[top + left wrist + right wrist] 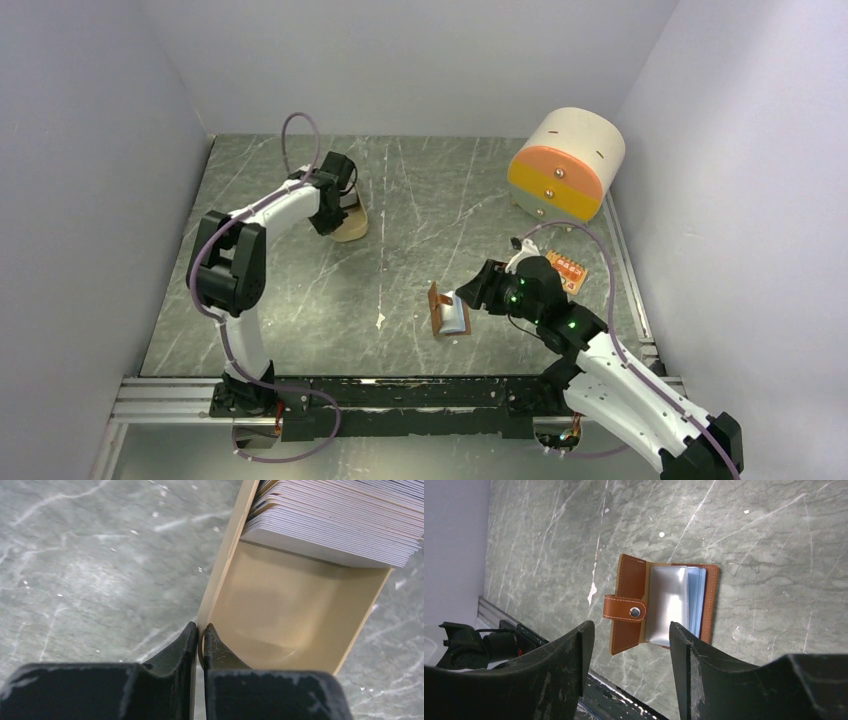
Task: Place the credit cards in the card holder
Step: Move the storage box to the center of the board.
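Observation:
A stack of pale grey-white credit cards (340, 522) lies in a tan shallow dish (295, 615) at the table's back left (352, 226). My left gripper (200, 630) is shut on the dish's rim; the arm partly hides the cards in the top view. The brown leather card holder (664, 607) lies open on the table, snap strap and silvery-blue sleeves showing; it also shows in the top view (447, 311). My right gripper (630, 637) is open and empty, hovering just above the holder (472, 296).
A cream-and-orange drum-shaped drawer box (565, 165) stands at the back right. A small orange object (566, 268) lies right of my right arm. Grey walls close in both sides. A black rail (400, 392) runs along the near edge.

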Robot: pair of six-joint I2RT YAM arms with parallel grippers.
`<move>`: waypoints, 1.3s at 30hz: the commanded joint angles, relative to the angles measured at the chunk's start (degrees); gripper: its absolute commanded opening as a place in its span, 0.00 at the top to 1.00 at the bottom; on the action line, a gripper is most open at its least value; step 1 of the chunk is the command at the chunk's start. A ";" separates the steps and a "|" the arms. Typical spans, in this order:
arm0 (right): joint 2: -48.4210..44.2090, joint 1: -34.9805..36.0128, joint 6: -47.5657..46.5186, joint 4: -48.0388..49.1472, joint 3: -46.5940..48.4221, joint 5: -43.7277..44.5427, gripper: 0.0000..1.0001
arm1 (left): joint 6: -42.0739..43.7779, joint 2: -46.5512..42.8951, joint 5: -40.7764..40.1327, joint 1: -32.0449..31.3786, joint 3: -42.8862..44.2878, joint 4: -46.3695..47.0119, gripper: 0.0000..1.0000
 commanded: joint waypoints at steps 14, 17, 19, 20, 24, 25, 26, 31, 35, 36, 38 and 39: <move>-3.16 -0.53 0.57 -2.87 1.56 2.62 0.40 | 8.52 5.33 -0.82 -15.04 10.09 3.24 0.91; -3.56 -0.51 0.67 -3.26 1.49 2.84 0.40 | 9.96 6.65 -1.07 -17.27 11.78 3.13 0.91; -3.96 -0.52 0.74 -3.60 1.57 2.91 0.40 | 10.65 7.54 -0.64 -18.33 12.66 3.06 0.91; -4.14 -0.51 0.81 -3.76 1.51 2.99 0.40 | 10.97 7.79 -0.49 -18.87 12.84 3.22 0.91; -4.82 -0.51 0.91 -4.17 1.35 3.21 0.40 | 12.23 8.64 -0.29 -20.80 12.91 4.16 0.91; -4.89 -0.51 0.98 -4.30 1.39 3.26 0.40 | 12.69 8.71 -0.29 -21.14 12.95 4.35 0.91; -4.95 -0.52 1.04 -4.39 1.44 3.30 0.40 | 13.25 8.86 -0.07 -21.46 12.89 4.72 0.91; -5.24 -0.51 1.18 -4.50 1.40 3.39 0.40 | 15.77 8.61 0.86 -22.22 11.74 6.81 0.91; -5.27 -0.52 1.27 -4.57 1.53 3.53 0.40 | 15.94 8.32 1.82 -22.25 10.64 7.57 0.88; -5.24 -0.51 1.22 -4.60 1.57 3.56 0.40 | 16.00 8.30 2.54 -22.23 10.50 7.67 0.87; -5.18 -0.52 1.31 -4.60 1.57 3.58 0.41 | 15.84 8.31 3.07 -22.22 10.55 7.52 0.85; -5.12 -0.51 1.35 -4.58 1.49 3.49 0.41 | 15.93 8.34 3.31 -22.22 10.51 7.55 0.86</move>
